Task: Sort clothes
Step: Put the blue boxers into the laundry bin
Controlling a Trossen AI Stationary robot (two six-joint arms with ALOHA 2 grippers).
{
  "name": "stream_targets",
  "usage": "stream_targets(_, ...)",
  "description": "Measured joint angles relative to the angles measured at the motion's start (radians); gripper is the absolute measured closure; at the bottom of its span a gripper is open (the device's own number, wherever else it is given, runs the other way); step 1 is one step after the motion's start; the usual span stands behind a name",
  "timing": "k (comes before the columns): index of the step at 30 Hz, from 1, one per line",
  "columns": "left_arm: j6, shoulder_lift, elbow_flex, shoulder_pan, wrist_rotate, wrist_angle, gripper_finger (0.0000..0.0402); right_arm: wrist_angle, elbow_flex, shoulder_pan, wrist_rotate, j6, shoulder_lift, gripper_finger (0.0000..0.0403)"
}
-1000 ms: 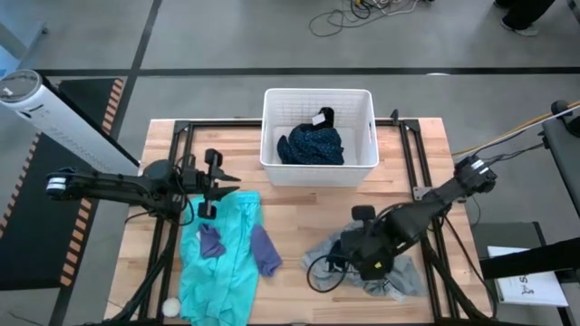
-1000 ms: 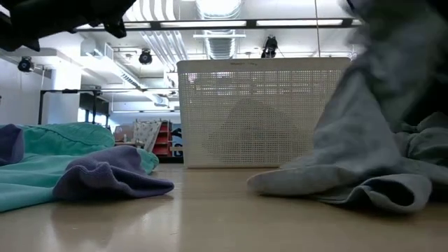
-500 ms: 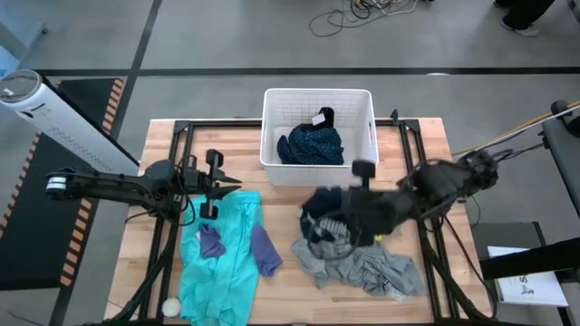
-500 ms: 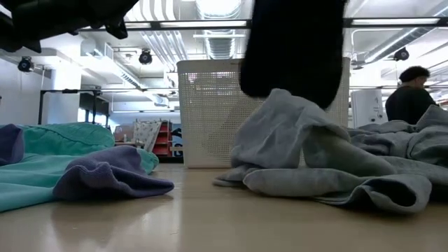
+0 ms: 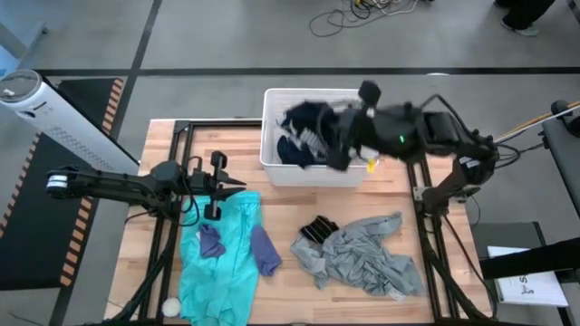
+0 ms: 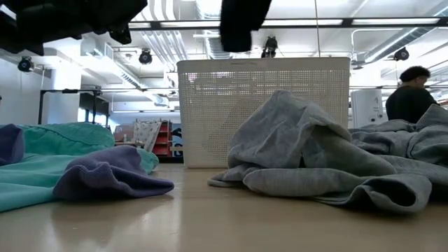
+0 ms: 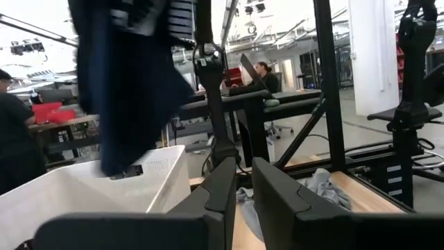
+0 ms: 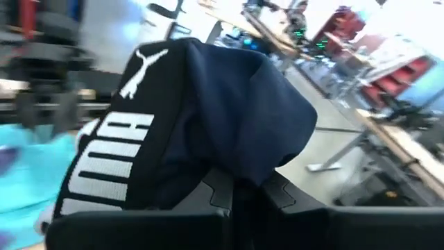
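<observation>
Basket [image 5: 362,136] half-hidden behind dark garment [image 5: 304,122]

The right arm reaches across with its two-finger right gripper [image 5: 337,138] clamped on a dark white-printed fabric garment [image 5: 308,127] hanging below it, while the left arm is held up, its left gripper [image 5: 227,186] closed on nothing.

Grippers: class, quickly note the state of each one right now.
Left gripper: shut, holding nothing, above the table's left side.
Right gripper: shut on the dark garment, above the basket.
</observation>
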Motion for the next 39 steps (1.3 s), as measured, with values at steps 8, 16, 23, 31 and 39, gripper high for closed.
stream_targets(8,-0.007,0.015,0.000,0.000,0.000,0.000,0.0367,-0.042,-0.012,-0.236,-0.193,0.094,0.013,0.0400)
stream_targets(16,-0.016,0.023,0.000,-0.004,0.001,0.001,0.0367,-0.166,-0.104,-0.396,-0.397,0.174,0.093,0.0400)
stream_targets(23,-0.018,0.023,-0.001,-0.018,0.001,0.002,0.0367,-0.201,-0.246,-0.534,-0.546,0.160,0.212,0.0400)
stream_targets(31,-0.020,0.027,-0.001,-0.020,0.001,-0.003,0.0367,-0.113,-0.323,-0.654,-0.724,0.138,0.395,0.0400)
stream_targets(39,-0.034,0.028,-0.001,-0.020,0.001,-0.005,0.0367,-0.106,-0.350,-0.679,-0.772,0.130,0.514,0.0377)
